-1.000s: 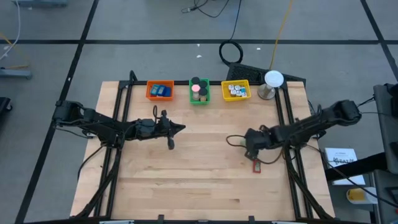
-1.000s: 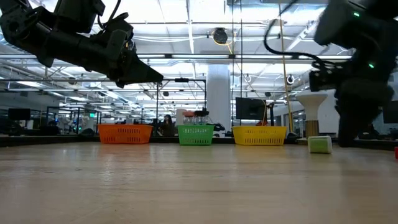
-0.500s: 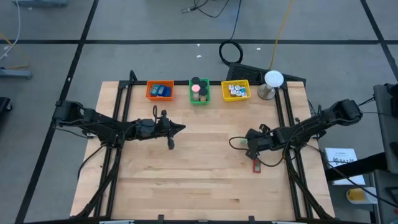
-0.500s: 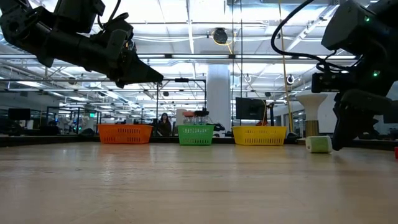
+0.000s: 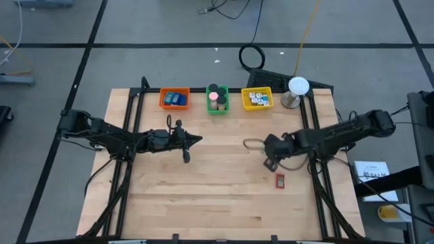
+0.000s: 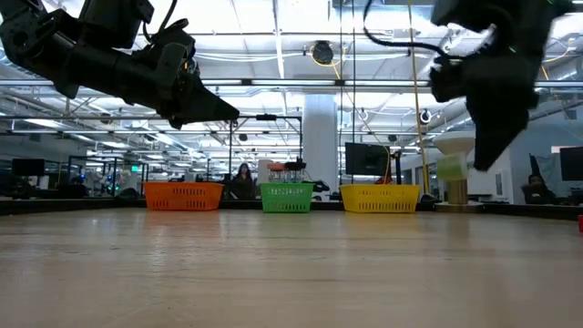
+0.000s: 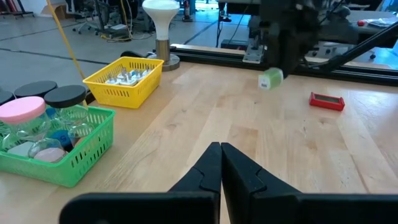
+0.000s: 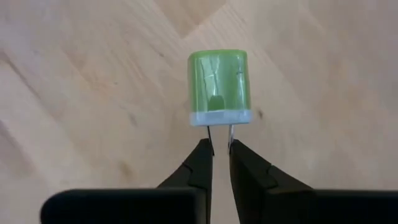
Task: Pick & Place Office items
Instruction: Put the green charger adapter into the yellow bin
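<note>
The right pincer (image 8: 221, 144) is closed on a small green clip (image 8: 218, 86). Its two dark fingers (image 8: 202, 163) pinch the thin wire handles that come out of the white end of the clip, so the green body stands in front of the tips. In the low view the green clip (image 6: 450, 169) hangs above the wooden surface (image 5: 217, 196) and does not touch it. In the high view the right pincer (image 5: 270, 163) is over the right half of the surface, in the middle between the near and the far edge. A red item (image 5: 279, 180) lies flat on the surface just near of this pincer, apart from it.

The left pincer (image 7: 221, 148) is closed, with its fingers pressed together and nothing between them. It hovers over the left half of the surface (image 5: 186, 157), well apart from the right arm.

At the far edge stand three bins in a row. The orange bin (image 5: 174, 99) on the left holds blue pieces. The green bin (image 5: 217, 99) in the middle holds jars with pink and black lids. The yellow bin (image 5: 257, 99) on the right holds small pale pieces. Just to the right of the yellow bin is a metal stand with a white dome (image 5: 298, 87).
</note>
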Robot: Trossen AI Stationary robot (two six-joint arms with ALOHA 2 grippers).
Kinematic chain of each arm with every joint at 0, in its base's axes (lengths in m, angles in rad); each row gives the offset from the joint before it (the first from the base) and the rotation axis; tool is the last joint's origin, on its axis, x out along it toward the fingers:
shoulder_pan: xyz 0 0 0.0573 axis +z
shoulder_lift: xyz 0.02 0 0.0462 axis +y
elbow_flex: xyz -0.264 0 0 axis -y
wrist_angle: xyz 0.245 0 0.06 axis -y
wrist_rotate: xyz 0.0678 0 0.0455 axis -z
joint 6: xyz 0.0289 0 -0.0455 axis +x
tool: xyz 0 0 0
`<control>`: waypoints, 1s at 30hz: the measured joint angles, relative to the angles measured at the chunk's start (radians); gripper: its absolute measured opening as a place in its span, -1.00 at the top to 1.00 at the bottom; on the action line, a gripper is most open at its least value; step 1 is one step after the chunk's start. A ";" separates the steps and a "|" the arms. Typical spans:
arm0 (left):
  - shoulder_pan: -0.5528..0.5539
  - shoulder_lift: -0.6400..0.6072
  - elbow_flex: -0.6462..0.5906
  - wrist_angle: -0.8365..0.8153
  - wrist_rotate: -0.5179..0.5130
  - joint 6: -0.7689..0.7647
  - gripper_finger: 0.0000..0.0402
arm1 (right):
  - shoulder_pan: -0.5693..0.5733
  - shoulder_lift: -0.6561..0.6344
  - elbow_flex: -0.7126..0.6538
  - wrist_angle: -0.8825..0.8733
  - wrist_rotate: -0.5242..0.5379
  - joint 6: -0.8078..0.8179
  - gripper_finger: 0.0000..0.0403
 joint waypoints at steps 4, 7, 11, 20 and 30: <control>0.000 0.000 0.000 0.000 -0.008 0.000 0.96 | -0.120 0.093 0.180 -0.302 -0.185 0.056 0.88; 0.000 0.000 0.000 0.000 -0.018 -0.004 0.95 | -0.213 0.216 0.298 -0.507 -0.350 0.022 0.87; 0.000 0.000 0.000 0.000 -0.019 -0.004 0.99 | -0.305 0.396 0.395 -0.689 -0.500 -0.134 0.87; 0.000 0.000 0.000 0.001 -0.018 -0.005 0.98 | -0.404 0.648 0.444 -0.781 -0.620 -0.368 0.87; 0.000 0.000 0.000 0.001 -0.018 -0.007 0.97 | -0.431 0.769 0.445 -0.778 -0.646 -0.460 0.87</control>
